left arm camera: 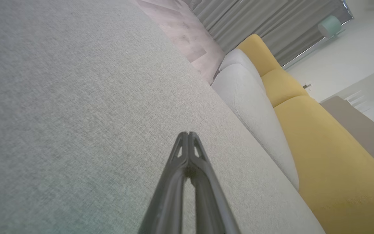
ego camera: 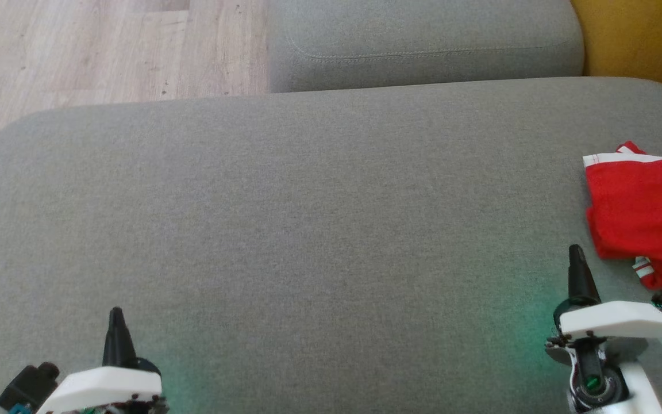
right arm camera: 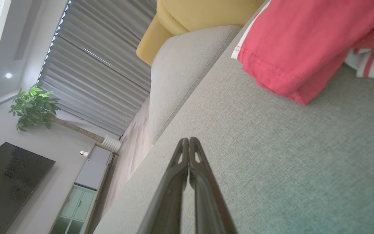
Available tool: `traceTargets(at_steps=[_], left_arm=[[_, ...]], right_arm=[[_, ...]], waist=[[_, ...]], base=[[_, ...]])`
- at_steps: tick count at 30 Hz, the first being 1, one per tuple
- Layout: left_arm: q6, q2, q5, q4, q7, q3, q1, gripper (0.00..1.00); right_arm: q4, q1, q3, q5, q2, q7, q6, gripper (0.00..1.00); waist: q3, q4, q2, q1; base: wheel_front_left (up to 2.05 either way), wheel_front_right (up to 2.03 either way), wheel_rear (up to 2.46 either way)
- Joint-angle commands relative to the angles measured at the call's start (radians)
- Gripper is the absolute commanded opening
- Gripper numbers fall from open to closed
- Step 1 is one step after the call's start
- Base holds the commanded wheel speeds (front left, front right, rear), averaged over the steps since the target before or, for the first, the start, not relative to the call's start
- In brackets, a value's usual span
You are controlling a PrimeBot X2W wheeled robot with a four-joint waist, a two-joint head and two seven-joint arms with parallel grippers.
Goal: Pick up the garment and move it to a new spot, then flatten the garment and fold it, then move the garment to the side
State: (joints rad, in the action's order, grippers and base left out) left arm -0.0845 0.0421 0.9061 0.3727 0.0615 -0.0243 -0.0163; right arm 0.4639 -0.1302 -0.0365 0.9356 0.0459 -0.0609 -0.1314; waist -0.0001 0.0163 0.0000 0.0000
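Surface: the grey seat cushion (ego camera: 308, 230) takes up most of the head view. Its far edge runs across the upper part of that view and curves down at a rounded far-left corner. The wood floor (ego camera: 107, 46) lies past that corner. A second grey cushion (ego camera: 423, 40) butts against the far edge, with yellow upholstery (ego camera: 641, 34) to its right.

Task item: the garment (ego camera: 644, 221), red with white trim, lies bunched on the seat cushion at the right margin of the head view. Part of it is cut off by the frame, so its full extent cannot be told.

Open room: a wide stretch of grey fabric runs from the garment leftward to the rounded corner and forward to both arms.

Left gripper (ego camera: 116, 313): low left in the head view, fingers pressed tip to tip, grasping nothing, well apart from the garment.

Right gripper (ego camera: 576, 250): low right, fingers likewise clenched on nothing. The tip stands near the garment's lower-left corner, with grey fabric visible between them.
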Motion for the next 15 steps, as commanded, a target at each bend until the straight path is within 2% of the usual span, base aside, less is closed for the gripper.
traceTargets(at_steps=[1, 15], left_arm=[[-0.008, 0.005, 0.040, -0.041, -0.010, -0.025, -0.052, 0.00], [-0.017, 0.006, 0.194, -0.061, -0.049, -0.040, -0.061, 0.00]], right_arm=[[-0.047, -0.021, 0.005, 0.041, 0.004, 0.012, 0.000, 0.00], [-0.087, -0.011, -0.014, 0.189, 0.004, 0.050, 0.000, 0.00]], waist=[[0.000, -0.001, 0.0000, 0.0000], [0.001, -0.004, 0.0000, 0.0000]], base=[[0.00, 0.00, 0.00], [0.00, 0.00, 0.00]])
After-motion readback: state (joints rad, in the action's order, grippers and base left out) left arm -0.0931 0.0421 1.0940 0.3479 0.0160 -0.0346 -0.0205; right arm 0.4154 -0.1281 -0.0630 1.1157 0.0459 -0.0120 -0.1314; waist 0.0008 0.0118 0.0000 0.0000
